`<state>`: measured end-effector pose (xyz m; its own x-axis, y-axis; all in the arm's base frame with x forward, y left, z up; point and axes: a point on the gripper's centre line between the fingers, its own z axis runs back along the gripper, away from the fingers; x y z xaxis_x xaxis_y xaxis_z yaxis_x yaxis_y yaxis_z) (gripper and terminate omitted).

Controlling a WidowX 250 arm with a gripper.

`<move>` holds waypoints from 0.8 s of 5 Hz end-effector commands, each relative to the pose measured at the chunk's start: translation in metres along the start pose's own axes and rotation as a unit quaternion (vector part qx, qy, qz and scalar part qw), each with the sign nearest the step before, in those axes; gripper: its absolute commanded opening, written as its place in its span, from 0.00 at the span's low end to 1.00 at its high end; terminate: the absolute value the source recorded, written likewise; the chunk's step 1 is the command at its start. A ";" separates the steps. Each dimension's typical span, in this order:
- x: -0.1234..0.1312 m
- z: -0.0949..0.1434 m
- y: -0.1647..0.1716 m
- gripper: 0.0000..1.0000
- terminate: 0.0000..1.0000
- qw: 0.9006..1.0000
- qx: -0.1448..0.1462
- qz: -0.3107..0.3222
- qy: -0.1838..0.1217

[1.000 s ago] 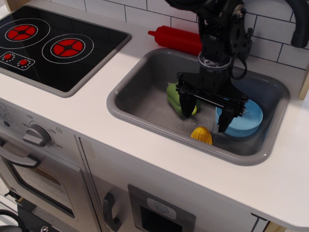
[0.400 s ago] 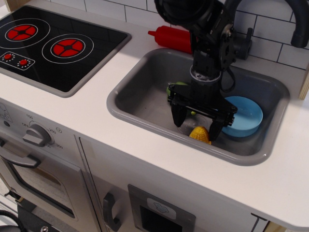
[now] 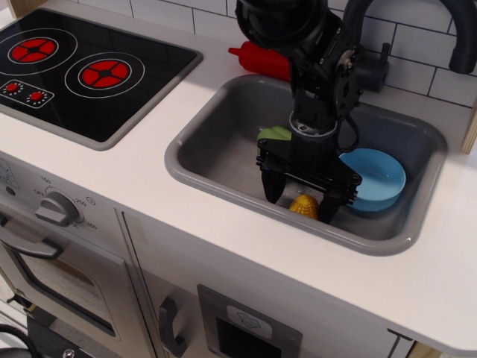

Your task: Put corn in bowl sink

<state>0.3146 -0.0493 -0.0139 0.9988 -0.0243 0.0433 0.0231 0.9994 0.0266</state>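
The yellow corn [image 3: 305, 206] lies on the floor of the grey sink [image 3: 216, 142], near its front wall. My black gripper [image 3: 299, 200] is open and reaches down into the sink, its two fingers standing either side of the corn. The left finger [image 3: 271, 189] is apart from the corn; the right finger [image 3: 329, 205] is close beside it. The light blue bowl [image 3: 378, 177] sits in the sink just right of the gripper and holds nothing that I can see. A green toy pepper [image 3: 273, 135] is mostly hidden behind the gripper.
A red toy bottle [image 3: 262, 59] lies on the white counter [image 3: 112, 179] behind the sink. A black faucet [image 3: 447, 30] arches over the back right. The black stovetop [image 3: 82, 71] is at the left. The sink's front wall is close to the fingers.
My gripper has moved left and toward the sink's front, and lower, from over the bowl and pepper to straddling the corn. The corn has shifted slightly left; the bowl has not moved.
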 end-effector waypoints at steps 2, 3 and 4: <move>0.003 0.016 -0.002 0.00 0.00 0.999 -0.007 -0.027 -0.037; 0.008 0.034 -0.005 0.00 0.00 0.998 -0.016 -0.025 -0.051; 0.014 0.062 -0.011 0.00 0.00 0.994 -0.040 -0.029 -0.094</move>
<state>0.3200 -0.0612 0.0308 0.9822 -0.0679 0.1750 0.0772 0.9959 -0.0471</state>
